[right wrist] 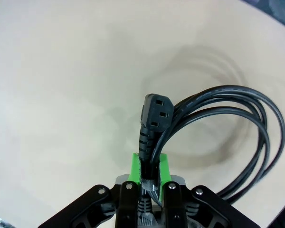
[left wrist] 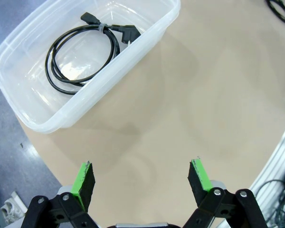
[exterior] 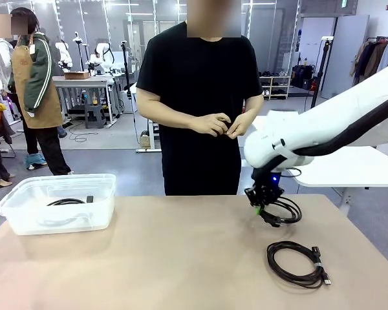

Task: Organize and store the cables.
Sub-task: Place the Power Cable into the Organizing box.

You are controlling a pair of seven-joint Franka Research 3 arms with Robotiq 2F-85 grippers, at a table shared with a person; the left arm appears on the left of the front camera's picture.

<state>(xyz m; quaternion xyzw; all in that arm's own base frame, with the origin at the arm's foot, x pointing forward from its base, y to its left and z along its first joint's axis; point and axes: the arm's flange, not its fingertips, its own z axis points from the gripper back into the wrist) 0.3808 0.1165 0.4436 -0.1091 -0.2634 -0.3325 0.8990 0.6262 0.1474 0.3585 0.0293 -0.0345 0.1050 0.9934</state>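
Note:
My right gripper is shut on a coiled black cable and holds it just above the table at the right. In the right wrist view the green pads pinch the cord just below its black socket plug, and the loops hang off to the side. A second coiled cable lies flat on the table nearer me. A third coil, tied by a band, rests inside the clear plastic bin. My left gripper is open above bare table beside that bin.
The clear bin stands at the table's left. A person stands at the far edge with both hands together at the waist. A white table is behind on the right. Another person stands far left.

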